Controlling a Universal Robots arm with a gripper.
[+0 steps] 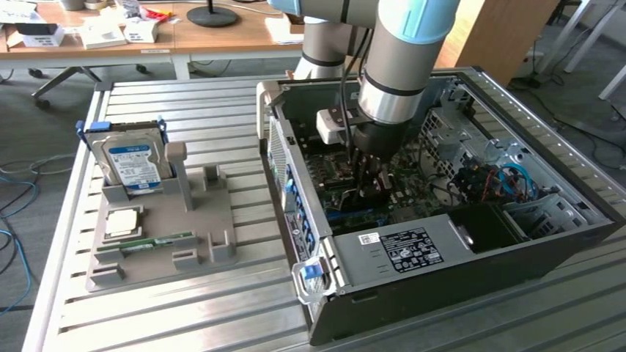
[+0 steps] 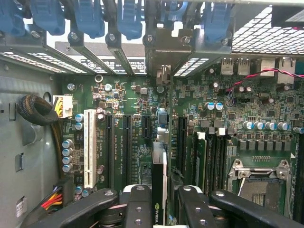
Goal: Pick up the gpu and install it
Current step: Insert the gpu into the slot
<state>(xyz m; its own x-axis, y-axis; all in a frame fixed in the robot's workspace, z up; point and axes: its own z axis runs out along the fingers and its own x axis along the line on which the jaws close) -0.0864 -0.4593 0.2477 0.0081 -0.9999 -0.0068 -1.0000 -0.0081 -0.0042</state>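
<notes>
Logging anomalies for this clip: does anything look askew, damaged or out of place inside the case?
Nothing stands out. The claw holds the gpu edge-on, upright over the motherboard inside the open computer case. The card looks roughly parallel to the expansion slots. The hard drive stands in its holder outside.

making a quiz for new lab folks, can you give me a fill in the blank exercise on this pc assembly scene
1. The gripper is shut on the ____, a thin card held edge-on above the motherboard.
2. The arm reaches down into the open computer ____.
3. On the grey holder at the exterior view's left, the hard drive stands ____.
4. The narrow green memory stick lies on the ____.

Missing words: gpu; case; upright; holder
</notes>
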